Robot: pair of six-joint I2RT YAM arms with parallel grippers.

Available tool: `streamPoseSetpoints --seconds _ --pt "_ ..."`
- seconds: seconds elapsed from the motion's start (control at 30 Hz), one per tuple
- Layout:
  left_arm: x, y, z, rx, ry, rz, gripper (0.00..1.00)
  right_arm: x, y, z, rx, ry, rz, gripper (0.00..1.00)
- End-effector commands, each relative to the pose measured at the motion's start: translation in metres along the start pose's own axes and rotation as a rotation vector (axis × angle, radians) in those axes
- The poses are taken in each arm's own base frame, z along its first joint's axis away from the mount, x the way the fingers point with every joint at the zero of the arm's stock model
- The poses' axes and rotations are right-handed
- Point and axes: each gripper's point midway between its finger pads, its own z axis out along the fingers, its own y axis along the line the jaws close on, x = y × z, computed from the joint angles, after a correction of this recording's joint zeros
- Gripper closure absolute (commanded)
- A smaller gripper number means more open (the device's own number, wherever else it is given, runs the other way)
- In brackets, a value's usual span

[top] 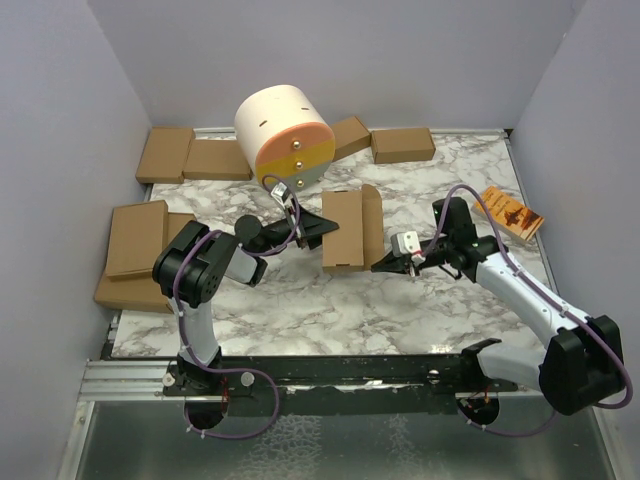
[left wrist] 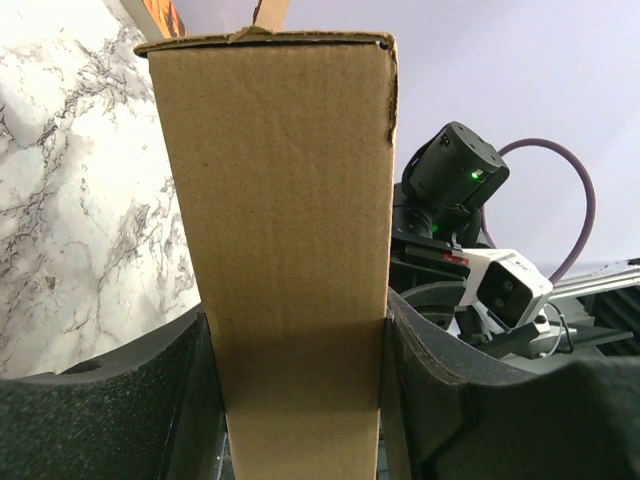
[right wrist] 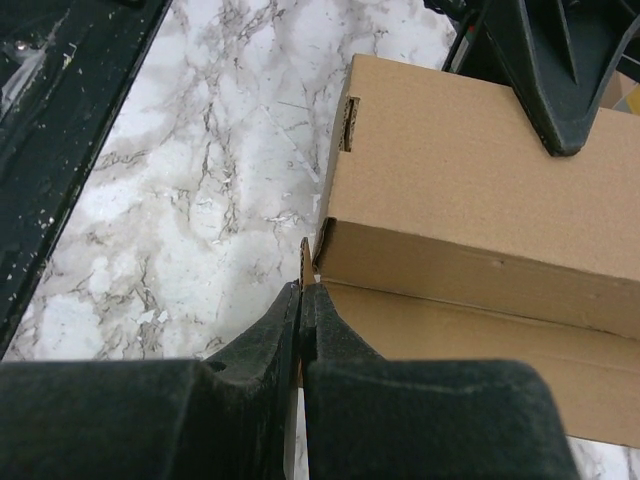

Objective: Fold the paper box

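We see the paper box (top: 345, 228) mid-table, partly folded, w/ a flap along its rt side. L gripper (top: 320, 230) clamps the box across its left end. R gripper (right wrist: 302, 292) is pinched tight on a thin flap edge at the box's near-rt corner, over the marble table (top: 400, 320).

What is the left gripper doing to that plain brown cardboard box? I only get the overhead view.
Observer: The left wrist view shows the plain brown cardboard box filling the gap between the left gripper's pads, touching both.
Visitor: And the right one?
Observer: The right gripper is shut, a thin cardboard edge pinched at its tips.
Visitor: Anything else?
Observer: A small slot is cut near the box's corner.
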Motion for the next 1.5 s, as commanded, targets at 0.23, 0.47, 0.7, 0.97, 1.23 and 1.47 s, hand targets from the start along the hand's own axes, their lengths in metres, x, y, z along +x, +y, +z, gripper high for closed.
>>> streamPoseSetpoints --seconds 0.23,0.47,0.7,0.97,1.23,1.47 --pt "-0.003 -0.059 -0.007 0.202 0.012 0.204 0.7 -0.017 -0.015 -0.005 0.058 0.003 0.08 0.99" --pt "-0.007 -0.062 -0.009 0.205 0.008 0.194 0.71 -0.014 -0.017 -0.006 0.089 0.014 0.139 0.99" --pt "-0.009 -0.066 -0.007 0.215 0.008 0.192 0.71 -0.014 -0.016 -0.005 0.104 0.003 0.185 0.99" --pt "-0.009 -0.066 -0.007 0.215 0.01 0.189 0.71 -0.014 -0.022 -0.004 0.126 -0.006 0.244 0.99" --pt "-0.013 -0.062 -0.006 0.207 -0.009 0.173 0.71 -0.019 -0.018 0.0 0.095 -0.019 0.214 0.99" --pt "-0.015 -0.056 -0.006 0.196 -0.029 0.158 0.72 -0.026 -0.021 0.01 0.07 -0.001 0.177 0.99"
